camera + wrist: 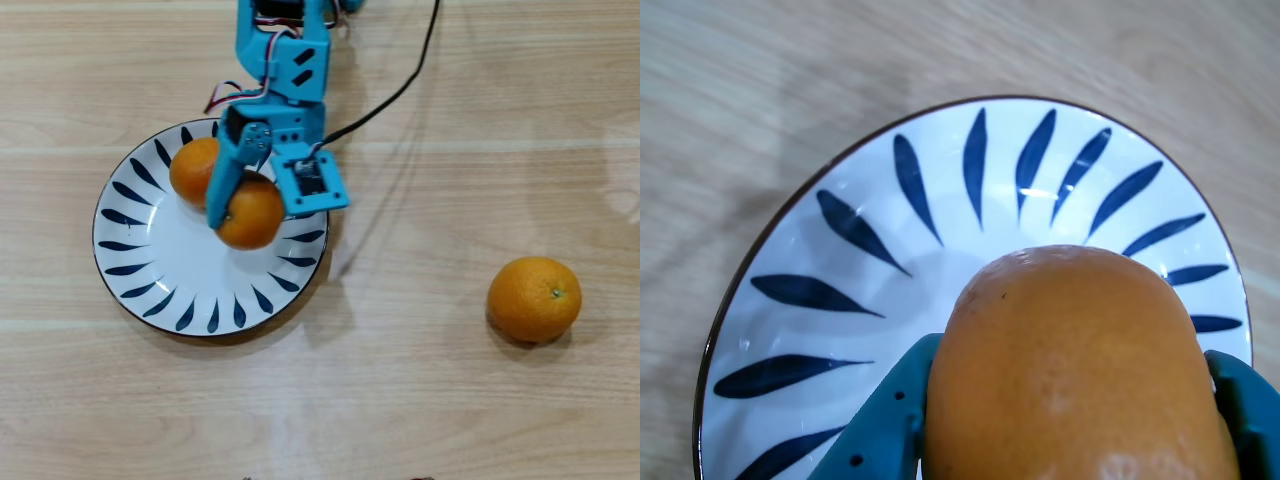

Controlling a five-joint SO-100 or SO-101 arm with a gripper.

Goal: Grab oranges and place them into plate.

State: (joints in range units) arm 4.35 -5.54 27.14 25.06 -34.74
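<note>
My blue gripper (243,215) is shut on an orange (252,213) and holds it over the white plate (150,265) with dark blue leaf strokes. In the wrist view the held orange (1070,370) fills the lower half, blue fingers (880,425) pressing it from both sides, with the plate (890,270) beneath. A second orange (193,170) rests on the plate's upper part, right beside the gripper. A larger orange (534,299) sits alone on the wooden table at the right.
The blue arm (285,60) reaches in from the top edge, with a black cable (400,90) trailing to the upper right. Light wood table surface surrounds the plate.
</note>
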